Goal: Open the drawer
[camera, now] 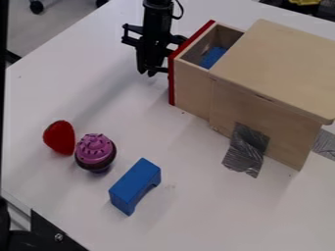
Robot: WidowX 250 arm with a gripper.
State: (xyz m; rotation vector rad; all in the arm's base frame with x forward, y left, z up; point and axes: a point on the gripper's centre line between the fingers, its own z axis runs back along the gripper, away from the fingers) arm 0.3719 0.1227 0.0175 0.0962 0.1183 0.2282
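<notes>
Red along its front and plain wood behind, the drawer (pixel 191 88) stood open in the upper middle of the frame, jutting toward the left from the wooden cabinet (pixel 262 115) that took up the upper right. Through its uncovered part I saw a blue piece (pixel 212 57) lying inside, close to the edge of the cabinet's top board (pixel 281 63). My black claw (pixel 146 73) hung down at the upper middle of the frame, just left of the red front (pixel 171 78). The claw was nearly closed, but I could not tell from my camera whether it touched that front.

Grey tape (pixel 247 147) ran from the cabinet's lower side onto the white table (pixel 216 215), right of the middle of the frame, and another strip (pixel 325 143) showed at the right edge. Down at the lower middle, a blue block (pixel 134 185) with a curved cutout rested at a slant on the table. Up and to the left of it sat a toy cupcake (pixel 95 151) with pink icing and dark sprinkles, and just beside that, farther left, was a red toy strawberry (pixel 59 138).
</notes>
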